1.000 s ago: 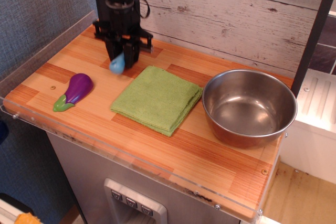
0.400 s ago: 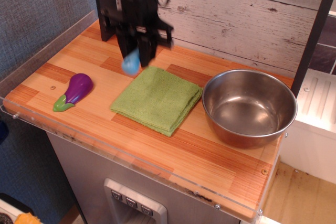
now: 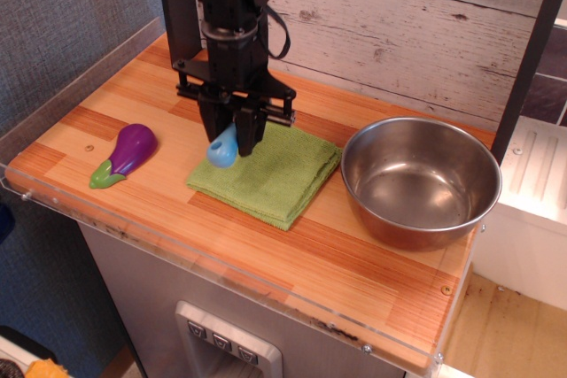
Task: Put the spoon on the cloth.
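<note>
The light green cloth [image 3: 279, 174] lies folded on the wooden counter, left of the steel bowl. My black gripper [image 3: 232, 141] hangs over the cloth's left part, shut on the spoon [image 3: 223, 150]. Only the spoon's light-blue handle shows, sticking down and left from between the fingers, just above the cloth's left edge. The spoon's grey metal bowl is hidden by the fingers.
A large steel bowl [image 3: 421, 181] stands at the right of the cloth. A purple toy eggplant [image 3: 125, 154] lies at the left near the counter's front edge. A wooden wall runs along the back, and a clear plastic rim [image 3: 221, 267] lines the front edge.
My gripper has carried the spoon from the back left of the counter forward and right, and lowered it over the cloth's left part.
</note>
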Robot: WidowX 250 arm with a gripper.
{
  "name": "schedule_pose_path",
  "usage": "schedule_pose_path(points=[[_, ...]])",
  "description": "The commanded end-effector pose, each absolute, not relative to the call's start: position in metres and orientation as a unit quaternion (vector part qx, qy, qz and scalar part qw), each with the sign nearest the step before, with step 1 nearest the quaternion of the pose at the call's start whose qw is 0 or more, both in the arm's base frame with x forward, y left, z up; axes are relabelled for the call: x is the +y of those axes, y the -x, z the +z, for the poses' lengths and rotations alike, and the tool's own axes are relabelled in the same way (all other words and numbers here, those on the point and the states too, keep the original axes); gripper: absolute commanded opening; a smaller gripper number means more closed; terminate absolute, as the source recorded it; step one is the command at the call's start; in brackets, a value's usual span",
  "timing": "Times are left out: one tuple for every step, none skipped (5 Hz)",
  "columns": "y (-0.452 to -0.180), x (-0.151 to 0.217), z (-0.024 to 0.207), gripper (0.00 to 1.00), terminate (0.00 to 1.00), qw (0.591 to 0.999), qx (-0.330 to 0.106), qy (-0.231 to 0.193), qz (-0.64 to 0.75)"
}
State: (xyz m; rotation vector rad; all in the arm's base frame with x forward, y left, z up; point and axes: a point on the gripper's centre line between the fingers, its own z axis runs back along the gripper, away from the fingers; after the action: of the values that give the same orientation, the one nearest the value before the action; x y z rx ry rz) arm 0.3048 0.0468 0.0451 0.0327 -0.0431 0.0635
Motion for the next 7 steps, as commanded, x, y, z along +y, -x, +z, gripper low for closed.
schedule_pose_path(points=[[-0.305, 0.044, 0.050, 1.00, 0.00, 0.999, -0.037, -0.008, 0.025], [-0.307, 0.042, 0.050, 1.00, 0.00, 0.999, -0.042, -0.005, 0.021], [-0.308, 0.049, 0.058, 1.00, 0.00, 0.999, -0.048, 0.000, 0.021], [-0.311, 0.069, 0.083, 1.00, 0.00, 0.997, -0.069, -0.004, 0.045], [-0.316, 0.076, 0.090, 1.00, 0.00, 0.997, -0.068, -0.001, 0.039], [-0.317, 0.077, 0.090, 1.00, 0.00, 0.997, -0.064, -0.003, 0.033], [-0.319, 0.077, 0.089, 1.00, 0.00, 0.999, -0.045, 0.008, -0.007]])
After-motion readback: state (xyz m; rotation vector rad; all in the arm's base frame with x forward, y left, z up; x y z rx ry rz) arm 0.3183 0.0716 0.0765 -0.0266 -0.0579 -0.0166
